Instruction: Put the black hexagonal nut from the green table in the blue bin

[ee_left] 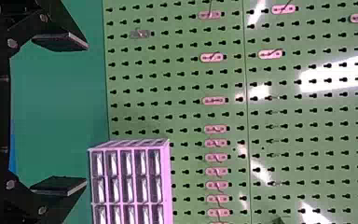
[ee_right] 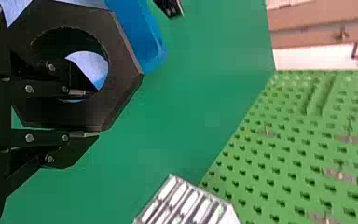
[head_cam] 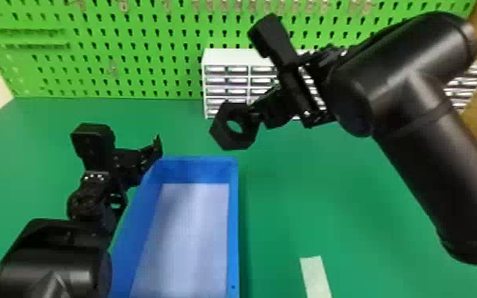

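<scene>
In the head view my right gripper (head_cam: 256, 115) holds the black hexagonal nut (head_cam: 226, 136) up beyond the far right corner of the blue bin (head_cam: 233, 222). The right wrist view has the nut (ee_right: 123, 60) clamped by one side of its ring, with my right gripper (ee_right: 88, 114) shut on it; one finger passes across the hole. Part of the blue bin (ee_right: 144, 42) shows behind the nut there. My left gripper (head_cam: 156, 154) is at the bin's far left corner. Seen from its wrist, the left gripper (ee_left: 59, 114) stands open, its fingers wide apart with nothing between them.
A white drawer cabinet (head_cam: 226, 57) stands at the back of the green table (head_cam: 348, 190), against the green pegboard (head_cam: 130, 51). A pale strip (head_cam: 315, 277) lies on the table right of the bin. The left forearm extends along the bin's left side.
</scene>
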Controlling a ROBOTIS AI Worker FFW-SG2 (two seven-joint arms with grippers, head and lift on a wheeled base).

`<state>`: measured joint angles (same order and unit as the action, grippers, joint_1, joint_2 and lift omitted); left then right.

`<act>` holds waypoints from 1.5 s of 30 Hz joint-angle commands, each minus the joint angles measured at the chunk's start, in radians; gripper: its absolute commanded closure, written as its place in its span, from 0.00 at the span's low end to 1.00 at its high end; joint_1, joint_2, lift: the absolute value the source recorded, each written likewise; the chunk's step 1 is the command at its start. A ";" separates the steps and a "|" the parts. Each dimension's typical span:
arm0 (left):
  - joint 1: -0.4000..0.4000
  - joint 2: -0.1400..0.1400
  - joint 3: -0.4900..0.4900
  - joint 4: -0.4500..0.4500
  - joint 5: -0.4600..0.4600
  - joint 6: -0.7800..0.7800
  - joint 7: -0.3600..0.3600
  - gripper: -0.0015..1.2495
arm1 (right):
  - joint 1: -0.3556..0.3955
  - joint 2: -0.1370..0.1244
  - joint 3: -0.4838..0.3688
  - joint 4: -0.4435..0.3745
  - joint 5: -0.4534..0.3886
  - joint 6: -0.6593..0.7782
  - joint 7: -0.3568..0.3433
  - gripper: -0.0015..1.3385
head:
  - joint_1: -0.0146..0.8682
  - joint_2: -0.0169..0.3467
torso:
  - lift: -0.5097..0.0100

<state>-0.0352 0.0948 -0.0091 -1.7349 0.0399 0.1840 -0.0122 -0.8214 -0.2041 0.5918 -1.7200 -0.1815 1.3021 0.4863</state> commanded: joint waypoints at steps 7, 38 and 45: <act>0.000 0.000 0.001 0.000 0.000 0.000 0.000 0.20 | -0.035 -0.003 0.138 0.043 -0.093 -0.049 -0.002 0.79 | 0.79 0.19 | 0.80; 0.000 0.000 0.006 0.000 0.000 0.000 0.000 0.20 | -0.056 0.015 0.430 0.254 -0.361 -0.238 -0.126 0.79 | 0.79 0.19 | 0.80; 0.000 0.000 0.006 0.000 0.000 0.000 0.000 0.20 | -0.059 0.015 0.470 0.286 -0.392 -0.261 -0.156 0.79 | 0.79 0.19 | 0.80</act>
<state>-0.0353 0.0951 -0.0038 -1.7349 0.0399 0.1841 -0.0122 -0.8786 -0.1887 1.0405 -1.4485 -0.5572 1.0532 0.3397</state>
